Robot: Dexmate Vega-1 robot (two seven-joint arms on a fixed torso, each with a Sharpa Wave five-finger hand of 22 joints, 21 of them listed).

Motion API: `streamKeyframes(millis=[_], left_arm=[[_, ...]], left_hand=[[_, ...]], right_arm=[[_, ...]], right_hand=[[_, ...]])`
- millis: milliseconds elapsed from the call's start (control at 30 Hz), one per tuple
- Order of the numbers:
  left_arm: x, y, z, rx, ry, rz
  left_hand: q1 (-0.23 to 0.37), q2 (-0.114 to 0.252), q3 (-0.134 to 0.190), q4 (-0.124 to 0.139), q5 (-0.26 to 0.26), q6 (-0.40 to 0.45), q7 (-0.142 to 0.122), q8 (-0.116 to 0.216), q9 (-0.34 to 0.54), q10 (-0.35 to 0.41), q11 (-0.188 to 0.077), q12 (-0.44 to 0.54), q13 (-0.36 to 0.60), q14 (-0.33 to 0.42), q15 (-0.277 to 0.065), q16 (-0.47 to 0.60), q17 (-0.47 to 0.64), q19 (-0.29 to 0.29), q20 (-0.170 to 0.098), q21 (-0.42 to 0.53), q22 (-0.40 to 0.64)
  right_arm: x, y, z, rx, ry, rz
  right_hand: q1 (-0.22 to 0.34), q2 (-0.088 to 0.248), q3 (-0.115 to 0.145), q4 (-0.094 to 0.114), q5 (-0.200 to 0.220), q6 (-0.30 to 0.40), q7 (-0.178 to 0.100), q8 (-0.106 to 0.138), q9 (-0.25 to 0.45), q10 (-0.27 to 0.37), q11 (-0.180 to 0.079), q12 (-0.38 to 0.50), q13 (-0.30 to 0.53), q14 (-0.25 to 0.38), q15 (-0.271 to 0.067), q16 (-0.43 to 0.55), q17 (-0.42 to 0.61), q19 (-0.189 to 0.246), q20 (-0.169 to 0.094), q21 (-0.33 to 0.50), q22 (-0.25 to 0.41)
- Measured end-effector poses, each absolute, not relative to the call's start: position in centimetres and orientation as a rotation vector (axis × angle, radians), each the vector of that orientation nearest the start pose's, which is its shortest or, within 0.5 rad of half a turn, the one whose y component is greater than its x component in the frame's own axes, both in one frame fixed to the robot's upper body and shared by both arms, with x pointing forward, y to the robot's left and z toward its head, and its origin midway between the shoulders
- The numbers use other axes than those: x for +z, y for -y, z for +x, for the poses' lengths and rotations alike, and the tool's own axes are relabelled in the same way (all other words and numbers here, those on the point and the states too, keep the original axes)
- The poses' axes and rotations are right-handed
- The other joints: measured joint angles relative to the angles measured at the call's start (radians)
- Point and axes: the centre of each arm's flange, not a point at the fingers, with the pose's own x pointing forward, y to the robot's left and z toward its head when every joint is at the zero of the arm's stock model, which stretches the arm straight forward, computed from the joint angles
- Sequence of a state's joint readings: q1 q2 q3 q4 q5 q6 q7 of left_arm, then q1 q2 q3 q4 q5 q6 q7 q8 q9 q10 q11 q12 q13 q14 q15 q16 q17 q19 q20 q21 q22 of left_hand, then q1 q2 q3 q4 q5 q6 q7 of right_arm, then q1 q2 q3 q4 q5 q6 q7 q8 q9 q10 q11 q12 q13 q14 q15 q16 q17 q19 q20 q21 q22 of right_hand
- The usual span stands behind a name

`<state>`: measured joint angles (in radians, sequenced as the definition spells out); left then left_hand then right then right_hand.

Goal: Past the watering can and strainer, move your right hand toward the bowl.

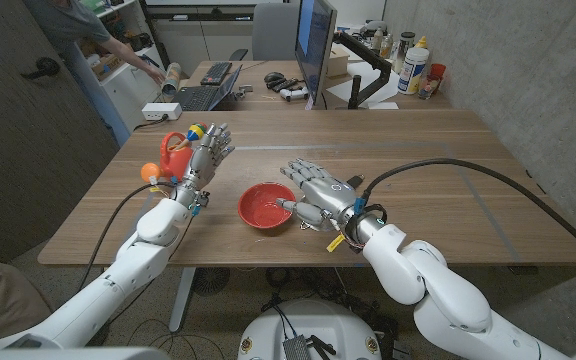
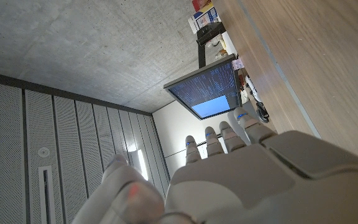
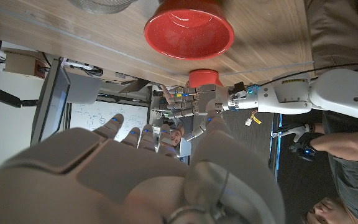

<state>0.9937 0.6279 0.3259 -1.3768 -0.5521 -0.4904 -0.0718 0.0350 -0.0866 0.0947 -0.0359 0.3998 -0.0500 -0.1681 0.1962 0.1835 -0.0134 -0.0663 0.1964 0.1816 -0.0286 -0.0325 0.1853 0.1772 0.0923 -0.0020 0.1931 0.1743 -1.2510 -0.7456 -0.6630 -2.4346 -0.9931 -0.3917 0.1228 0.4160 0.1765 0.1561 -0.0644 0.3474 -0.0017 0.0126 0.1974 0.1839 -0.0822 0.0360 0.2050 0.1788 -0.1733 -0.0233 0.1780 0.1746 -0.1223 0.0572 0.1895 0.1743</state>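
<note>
The red bowl (image 1: 266,207) (image 3: 188,31) stands near the table's front edge. My right hand (image 1: 318,190) (image 3: 142,180) is just to its right, fingers spread and holding nothing, its thumb near the rim. Close under that hand, a grey mesh strainer (image 3: 99,5) shows in the right wrist view. The red-orange watering can (image 1: 175,150) (image 3: 204,78) stands at the table's left. In front of the can my left hand (image 1: 206,150) (image 2: 241,180) (image 3: 201,106) is raised, fingers apart and empty.
An orange ball (image 1: 149,172) lies by the table's left edge. A black cable (image 1: 468,165) arcs over the right side. Behind the table a second desk carries a monitor (image 1: 315,40), a laptop (image 1: 203,95) and bottles (image 1: 415,65). A person (image 1: 98,30) reaches in at the back left.
</note>
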Motion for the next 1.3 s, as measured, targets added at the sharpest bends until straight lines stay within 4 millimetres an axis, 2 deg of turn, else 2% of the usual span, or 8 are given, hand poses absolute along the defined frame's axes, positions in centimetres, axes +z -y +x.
streamKeyframes(millis=[67, 100, 200, 267, 367, 833, 1233, 1300], left_arm=[[-5.3, -32.4, 60.6, -0.223, 0.716, 0.141], [-5.1, -32.3, 60.4, -0.243, 0.732, 0.141], [-5.0, -32.5, 60.6, -0.236, 0.737, 0.139], [-4.8, -32.7, 60.7, -0.233, 0.739, 0.138], [-4.7, -32.8, 61.0, -0.231, 0.739, 0.137], [-4.0, -32.9, 62.0, -0.232, 0.746, 0.136], [-4.2, -33.3, 62.5, -0.235, 0.744, 0.137], [-4.1, -33.2, 62.4, -0.248, 0.753, 0.138]], left_hand=[[0.000, 0.000, 0.000, 0.000, 0.000, 0.000, 0.000, 0.000, 0.000, 0.000, 0.000, 0.000, 0.000, 0.000, 0.000, 0.000, 0.000, 0.000, 0.000, 0.000, 0.000], [0.000, 0.000, 0.000, 0.000, 0.000, 0.000, 0.000, 0.000, 0.000, 0.002, 0.002, 0.000, 0.000, 0.000, 0.000, 0.000, 0.000, 0.000, 0.000, 0.000, 0.000], [0.000, 0.000, 0.000, 0.000, 0.000, 0.005, 0.005, 0.000, 0.000, 0.007, 0.008, 0.000, 0.000, 0.000, 0.000, 0.000, 0.000, 0.000, 0.000, 0.000, 0.000], [0.003, -0.003, 0.000, 0.000, 0.001, 0.007, 0.007, 0.000, 0.000, 0.011, 0.004, 0.004, 0.000, 0.000, 0.000, 0.000, 0.000, 0.000, 0.000, 0.000, 0.000], [0.004, -0.004, 0.000, 0.000, 0.004, 0.013, 0.002, 0.000, 0.000, 0.018, 0.007, 0.004, 0.000, 0.000, 0.000, 0.000, 0.000, -0.002, -0.002, 0.000, 0.000], [0.004, -0.004, -0.008, 0.000, 0.004, 0.018, 0.007, 0.000, 0.000, 0.022, 0.004, 0.004, 0.000, 0.000, 0.000, 0.000, 0.000, -0.006, -0.005, 0.000, 0.000], [0.004, -0.004, -0.008, 0.000, 0.004, 0.018, 0.007, 0.000, 0.000, 0.022, 0.004, 0.004, 0.000, 0.000, 0.000, 0.000, 0.000, 0.000, -0.011, 0.000, 0.000], [0.004, -0.004, -0.012, -0.004, 0.004, 0.018, 0.007, 0.000, 0.000, 0.022, 0.004, 0.004, 0.000, 0.000, 0.000, 0.000, 0.000, 0.000, -0.011, 0.000, 0.000]], right_arm=[[-6.5, 7.6, 39.9, 0.148, 0.825, -1.454], [-7.1, 6.5, 40.1, 0.166, 0.816, -1.428], [-7.2, 6.2, 40.2, 0.152, 0.814, -1.425], [-7.3, 6.0, 40.2, 0.144, 0.813, -1.422], [-7.2, 5.9, 40.3, 0.136, 0.814, -1.419], [-6.7, 5.3, 40.9, 0.129, 0.835, -1.415], [-6.7, 4.6, 40.8, 0.110, 0.857, -1.436], [-7.4, 3.8, 40.9, 0.128, 0.850, -1.431]], right_hand=[[-0.005, 0.005, 0.000, 0.000, -0.004, 0.000, 0.000, 0.000, 0.000, 0.000, 0.000, 0.000, 0.000, 0.000, 0.000, 0.000, 0.000, 0.000, 0.000, 0.000, 0.000], [-0.007, 0.007, 0.002, 0.002, -0.004, 0.000, 0.000, 0.000, 0.000, 0.000, 0.000, 0.000, 0.000, 0.000, 0.000, 0.000, 0.000, 0.000, 0.000, 0.000, 0.000], [-0.012, 0.001, 0.002, 0.006, -0.007, 0.000, 0.001, 0.000, 0.000, 0.000, 0.000, 0.000, 0.000, 0.000, 0.000, 0.000, 0.000, 0.000, 0.000, 0.008, 0.000], [-0.019, 0.002, 0.002, 0.012, -0.012, 0.011, 0.022, 0.000, 0.000, 0.000, 0.000, 0.000, 0.000, 0.000, 0.000, 0.000, 0.000, 0.003, -0.003, 0.008, 0.000], [-0.024, 0.000, 0.000, 0.019, -0.015, 0.024, 0.035, 0.000, 0.000, 0.011, 0.000, 0.000, 0.000, 0.000, 0.000, 0.000, 0.000, 0.004, -0.004, 0.008, 0.000], [-0.056, -0.004, -0.007, 0.043, -0.031, 0.025, 0.036, 0.000, 0.000, 0.011, 0.000, 0.004, 0.000, 0.000, 0.000, 0.000, 0.000, 0.004, -0.004, 0.008, 0.000], [-0.068, 0.000, -0.008, 0.050, -0.038, 0.025, 0.036, 0.000, 0.000, 0.011, 0.000, 0.004, 0.000, 0.000, 0.000, 0.000, 0.000, 0.004, -0.004, 0.008, 0.000], [-0.068, 0.000, -0.008, 0.050, -0.038, 0.025, 0.036, 0.000, 0.000, 0.011, 0.000, 0.004, 0.000, 0.000, 0.000, 0.000, 0.000, 0.004, -0.004, 0.008, 0.000]])
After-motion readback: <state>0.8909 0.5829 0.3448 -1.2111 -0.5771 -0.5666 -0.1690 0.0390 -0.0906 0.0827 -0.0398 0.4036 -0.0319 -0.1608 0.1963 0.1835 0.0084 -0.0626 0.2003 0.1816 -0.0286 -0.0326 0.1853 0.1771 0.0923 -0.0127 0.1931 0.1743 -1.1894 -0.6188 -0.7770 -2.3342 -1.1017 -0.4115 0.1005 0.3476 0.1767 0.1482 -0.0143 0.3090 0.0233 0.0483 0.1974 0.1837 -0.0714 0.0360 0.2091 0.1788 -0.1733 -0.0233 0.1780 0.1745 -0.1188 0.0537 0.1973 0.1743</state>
